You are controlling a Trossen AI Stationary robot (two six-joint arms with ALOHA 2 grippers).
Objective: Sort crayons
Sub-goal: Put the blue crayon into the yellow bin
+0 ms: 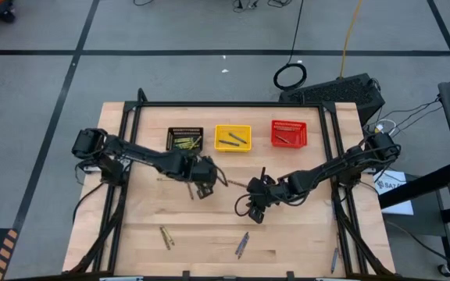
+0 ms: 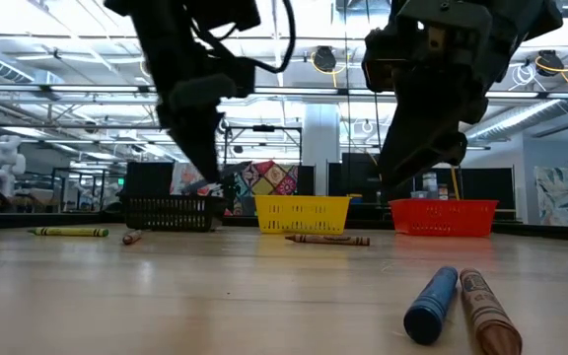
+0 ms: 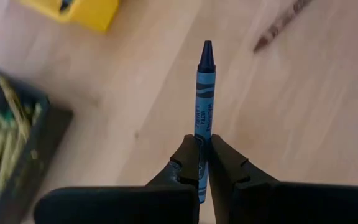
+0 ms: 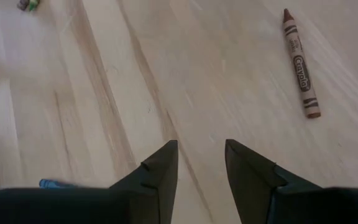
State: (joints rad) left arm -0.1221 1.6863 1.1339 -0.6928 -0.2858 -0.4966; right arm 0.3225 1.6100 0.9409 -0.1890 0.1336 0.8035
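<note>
A pale wooden tabletop (image 1: 209,234) inside a black frame is seen from above, with a big open hall beyond it in the low view. Three small mesh baskets are lined up along the far side: a black one (image 1: 185,139) with olive-yellow crayons in it, a yellow one (image 1: 233,138) and a red one (image 1: 289,133).

A thin blue paper-wrapped crayon (image 3: 204,109) is pinched by its lower end between the pressed-together fingers of the left gripper (image 3: 203,163), tip pointing away, held over bare wood just in front of the black and yellow baskets. So the carry-to-basket step looks to be in hand. Next, the blue crayon probably needs to be brought over whichever basket takes blues (the yellow one is closest, can't be sure it's the right one) and let go above the rim.

The right gripper (image 4: 201,163) is spread and empty, hovering mid-table, with a brownish-red crayon (image 4: 300,63) lying near it that could be picked next. More loose crayons are left near the front edge, including a blue and a brown pair (image 2: 460,306).
</note>
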